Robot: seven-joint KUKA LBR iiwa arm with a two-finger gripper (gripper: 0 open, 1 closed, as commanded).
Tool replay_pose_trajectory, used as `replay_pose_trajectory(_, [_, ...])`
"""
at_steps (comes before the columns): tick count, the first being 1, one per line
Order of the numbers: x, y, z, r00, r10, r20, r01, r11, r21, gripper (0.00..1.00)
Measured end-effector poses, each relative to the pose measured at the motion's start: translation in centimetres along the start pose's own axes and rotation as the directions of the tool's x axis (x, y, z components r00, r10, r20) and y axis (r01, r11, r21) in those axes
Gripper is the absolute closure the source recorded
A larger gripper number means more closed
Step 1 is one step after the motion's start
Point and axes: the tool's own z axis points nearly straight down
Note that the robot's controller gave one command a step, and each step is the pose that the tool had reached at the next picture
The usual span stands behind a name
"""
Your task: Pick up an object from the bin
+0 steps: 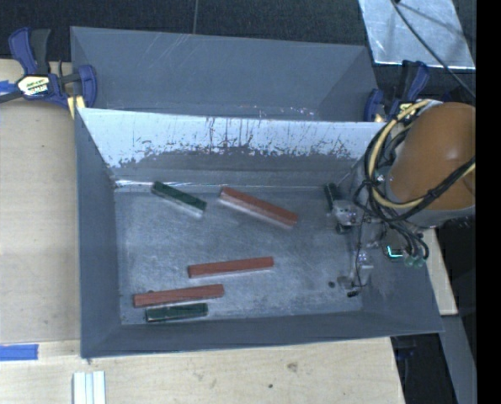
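My gripper (357, 274) hangs low over the bin's right end, close to the right wall, with bare floor beneath it and nothing seen in it. A reddish-brown flat bar (231, 267) lies lengthwise in the middle of the floor, well to the gripper's left. A second reddish-brown bar (258, 207) lies slanted near the back wall, up and to the left of the gripper.
Further left lie a dark green bar (178, 197) near the back, another reddish-brown bar (178, 295) and a dark green bar (176, 312) side by side along the front edge. The arm's orange cover and cables hang over the right rim.
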Motion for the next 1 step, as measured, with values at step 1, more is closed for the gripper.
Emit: replay_pose_trajectory(1, [-5.09, 6.37, 8.69, 0.999, -0.052, 0.01, 0.052, 0.999, 0.0, 0.0])
